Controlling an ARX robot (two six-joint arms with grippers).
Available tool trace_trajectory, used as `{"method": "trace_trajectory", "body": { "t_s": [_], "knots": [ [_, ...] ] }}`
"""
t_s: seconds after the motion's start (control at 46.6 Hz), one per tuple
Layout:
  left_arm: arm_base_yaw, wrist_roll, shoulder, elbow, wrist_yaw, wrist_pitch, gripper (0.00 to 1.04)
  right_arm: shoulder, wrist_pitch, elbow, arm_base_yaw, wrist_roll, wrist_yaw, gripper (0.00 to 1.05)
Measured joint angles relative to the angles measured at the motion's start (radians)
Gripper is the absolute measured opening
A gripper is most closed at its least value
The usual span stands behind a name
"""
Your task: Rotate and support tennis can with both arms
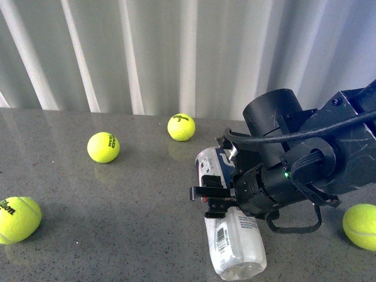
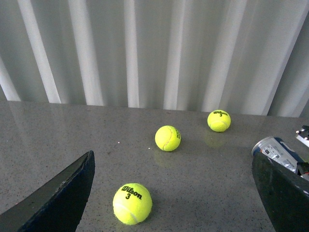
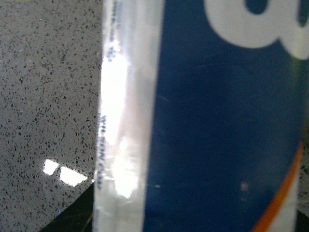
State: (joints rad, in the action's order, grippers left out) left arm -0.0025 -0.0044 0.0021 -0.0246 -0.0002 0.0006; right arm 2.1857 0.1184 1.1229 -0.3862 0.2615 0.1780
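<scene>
The tennis can (image 1: 234,239) lies on its side on the grey table (image 1: 117,247), metal rim toward the curtain and clear end toward me. My right gripper (image 1: 215,198) comes in from the right and is shut on the tennis can around its middle. Up close in the right wrist view, the tennis can (image 3: 217,121) fills the frame with navy label, white lettering and an orange stripe. My left gripper (image 2: 174,208) is open and holds nothing, off to the left of the tennis can (image 2: 274,149), whose rim end shows beside one finger (image 2: 285,193).
Yellow tennis balls lie loose on the table: one (image 1: 103,147) at mid left, one (image 1: 181,127) near the curtain (image 1: 176,53), one (image 1: 17,219) at the left edge, one (image 1: 359,226) at the right edge. The ball (image 2: 132,203) at the left edge lies ahead of the left fingers.
</scene>
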Motion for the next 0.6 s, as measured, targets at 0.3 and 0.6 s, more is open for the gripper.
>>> {"method": "trace_trajectory", "body": {
  "t_s": [0.3, 0.6],
  "knots": [
    [0.000, 0.000, 0.000, 0.000, 0.000, 0.000, 0.98, -0.189, 0.167, -0.183, 0.045, -0.814, 0.064, 0.30],
    [0.000, 0.000, 0.000, 0.000, 0.000, 0.000, 0.98, -0.221, -0.045, -0.097, 0.135, -1.730, 0.085, 0.29]
  ]
}}
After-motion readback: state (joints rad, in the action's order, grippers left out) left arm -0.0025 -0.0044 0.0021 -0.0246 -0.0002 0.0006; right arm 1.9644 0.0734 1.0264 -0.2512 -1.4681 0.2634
